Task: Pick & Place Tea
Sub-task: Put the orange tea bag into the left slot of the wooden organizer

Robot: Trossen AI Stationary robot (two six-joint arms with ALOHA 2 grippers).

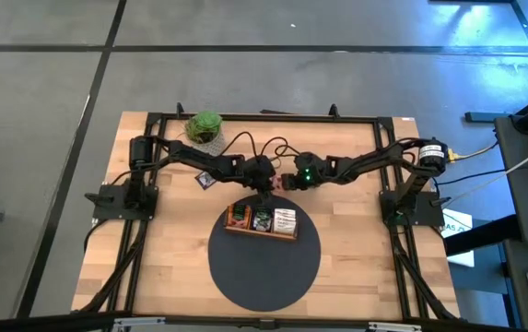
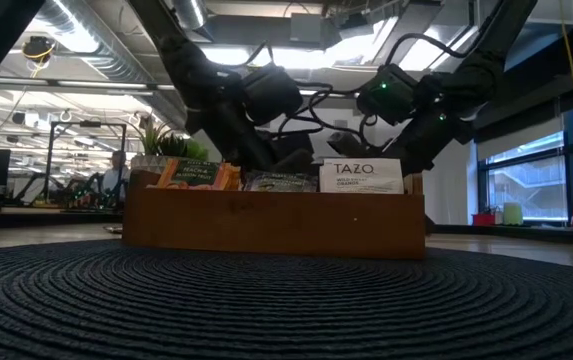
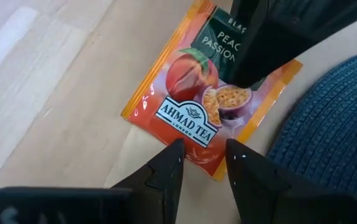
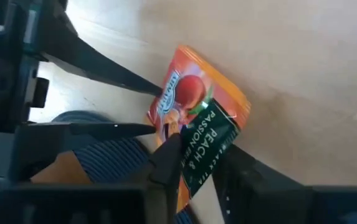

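An orange tea packet (image 3: 184, 106) with a black-green end lies on the wood just behind the wooden tray (image 1: 228, 221), at the edge of the dark round mat (image 1: 264, 272). My right gripper (image 4: 200, 149) is closing on its black-green end. My left gripper (image 3: 204, 152) is open, with one finger on either side of the packet's opposite orange corner, not closed on it. Both grippers meet behind the tray (image 1: 277, 183). The tray's compartments hold upright tea packets (image 2: 361, 176). My right gripper has the packet's black-green end (image 4: 206, 134) between its two fingers, which slant down from the table's right side. The orange end (image 4: 181, 90) points away toward my left gripper. Whether the packet is clear of the wood, I cannot tell.
A small green potted plant (image 1: 205, 127) stands at the back left. One small dark packet (image 1: 203, 179) lies on the wood left of the grippers. The mat's woven edge (image 3: 334, 124) runs right beside the orange packet.
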